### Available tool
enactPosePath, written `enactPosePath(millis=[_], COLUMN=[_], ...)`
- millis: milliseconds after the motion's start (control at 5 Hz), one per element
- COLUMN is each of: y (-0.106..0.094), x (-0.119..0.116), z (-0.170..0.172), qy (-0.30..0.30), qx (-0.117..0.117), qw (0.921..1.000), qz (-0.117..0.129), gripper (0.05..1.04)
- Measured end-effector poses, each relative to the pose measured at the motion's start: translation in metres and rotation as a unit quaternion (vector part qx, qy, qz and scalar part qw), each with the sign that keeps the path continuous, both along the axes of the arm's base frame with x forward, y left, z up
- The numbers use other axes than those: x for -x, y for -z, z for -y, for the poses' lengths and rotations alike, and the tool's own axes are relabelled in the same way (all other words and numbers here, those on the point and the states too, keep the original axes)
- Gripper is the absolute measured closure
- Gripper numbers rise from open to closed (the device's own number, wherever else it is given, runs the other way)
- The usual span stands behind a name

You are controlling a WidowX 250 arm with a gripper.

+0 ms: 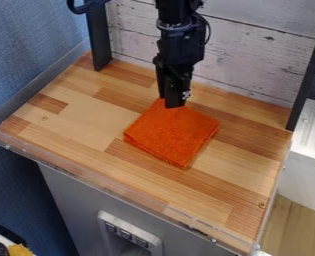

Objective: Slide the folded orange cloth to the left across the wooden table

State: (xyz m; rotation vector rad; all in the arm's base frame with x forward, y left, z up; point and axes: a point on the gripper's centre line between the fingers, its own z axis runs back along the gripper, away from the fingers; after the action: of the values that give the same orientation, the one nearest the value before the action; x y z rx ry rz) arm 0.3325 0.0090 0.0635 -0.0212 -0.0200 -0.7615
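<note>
1. Orange cloth (172, 134) is lying folded into a rough square on the wooden worktop (73, 117), near its middle and a little toward the plank wall (253, 57). In the camera view I'm seeing its layers stacking along the near edges, with one corner pointing toward the clear rim (106, 186) at the front.

2. My tool (174, 103) is hanging down from the top edge of the view, its tip showing in front of the cloth's far corner and covering part of it. I'm not able to tell how far open it is, or whether it is gripping any fabric. I'm seeing no part of the cloth clearly hanging in the air.

3. Around the work, a black post (98, 40) is standing at the worktop's back left and another post (308, 75) is rising at its right side. A grey cabinet (73, 200) is showing below the front edge.

4. As for the step in hand, I'm judging that I'm still above the cloth, neither taking hold nor letting go. The next move is lowering the tool onto the cloth; a shallow pinch could be catching just one layer and dragging the fold out of shape.
</note>
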Motion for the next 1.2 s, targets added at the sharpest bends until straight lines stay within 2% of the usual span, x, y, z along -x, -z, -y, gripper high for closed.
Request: enactPosePath(millis=[200, 400, 800, 1200], y=[0.009, 0.022, 0.039, 0.048], x=[0.004, 0.01, 0.02, 0.019], z=[0.0, -0.001, -0.003, -0.005], qy=[0.004, 0.011, 0.011, -0.002], qx=[-0.002, -0.006, -0.013, -0.02], qw=[1.0, 0.9999, 0.9997, 0.9995], qz=[0.002, -0.002, -0.016, -0.025], gripper=[0.908, 1.017, 1.025, 1.025])
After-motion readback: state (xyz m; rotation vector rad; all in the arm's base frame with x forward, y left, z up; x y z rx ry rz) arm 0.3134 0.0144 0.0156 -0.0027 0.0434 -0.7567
